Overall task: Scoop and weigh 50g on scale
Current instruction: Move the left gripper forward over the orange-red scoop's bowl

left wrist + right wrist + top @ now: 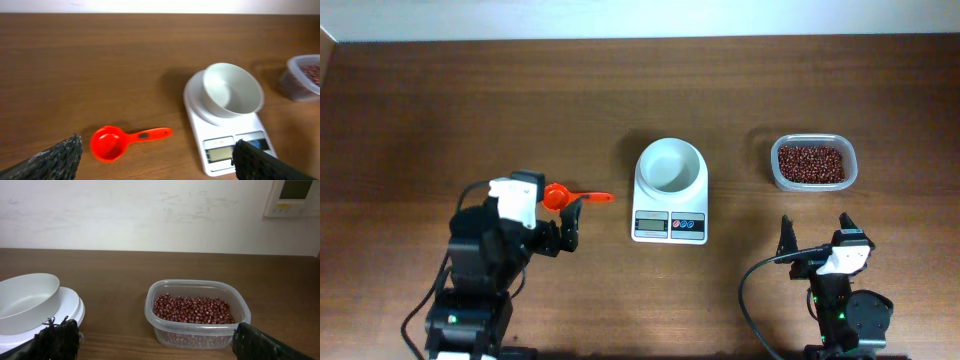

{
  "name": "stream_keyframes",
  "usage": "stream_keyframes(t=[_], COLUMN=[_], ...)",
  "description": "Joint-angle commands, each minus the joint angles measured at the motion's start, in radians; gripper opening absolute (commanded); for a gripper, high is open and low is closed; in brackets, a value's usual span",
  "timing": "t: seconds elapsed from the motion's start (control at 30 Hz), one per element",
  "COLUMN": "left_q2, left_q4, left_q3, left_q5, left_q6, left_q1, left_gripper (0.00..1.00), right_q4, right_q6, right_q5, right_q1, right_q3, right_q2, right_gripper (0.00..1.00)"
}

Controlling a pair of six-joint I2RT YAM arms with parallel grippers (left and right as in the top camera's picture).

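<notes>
Beans (pixel 810 162) fill the clear tub (pixel 774 170) on the right of the table. The scale (pixel 669 226) stands mid-table with its white bowl (pixel 670 165) empty, and the orange scoop (pixel 558 197) lies flat to its left, a layout that looks meant to give each arm its own reach. The left gripper (pixel 568 228) hangs just short of the scoop, jaws spread wide and holding nothing. The right gripper (pixel 815 238), near the tub, is likewise spread and empty.

Left gripper (pixel 570 226), right gripper (pixel 815 226): spread wide
</notes>
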Motion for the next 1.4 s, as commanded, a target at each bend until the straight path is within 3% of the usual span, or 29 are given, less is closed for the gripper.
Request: stream_keyframes(t=[0.0,0.17,0.3,0.43,0.67,1.1,1.37], left_q2=[0.040,0.065,0.065,0.065,0.065,0.175,0.311], left_q4=[0.000,0.000,0.004,0.000,0.000,-0.142,-0.161], left_q3=[0.025,0.025,0.025,0.025,0.029,0.154,0.157], left_q5=[0.188,0.411,0.414,0.357,0.102,-0.027,-0.064], left_q6=[-0.006,-0.006,-0.005,-0.017,-0.233,-0.302,-0.482], left_q1=[0.003,0.003,0.003,0.003,0.003,0.003,0.003], left_gripper=[0.99,0.99,0.99,0.99,0.99,0.99,0.99], right_q4=[-0.003,-0.003,-0.003,-0.003,-0.003,-0.003,-0.003], right_q6=[0.004,0.004,0.004,0.004,0.004,0.004,0.004], right_q5=[0.009,0.009,0.009,0.009,0.009,0.009,0.009], right_q1=[0.010,0.010,0.010,0.010,0.010,0.010,0.010], right_q3=[-0.007,-0.007,-0.007,-0.007,-0.007,-0.007,-0.007], right_q2=[-0.010,-0.010,-0.010,-0.010,-0.010,-0.010,-0.010], right_gripper=[0.99,0.99,0.99,0.99,0.99,0.99,0.99])
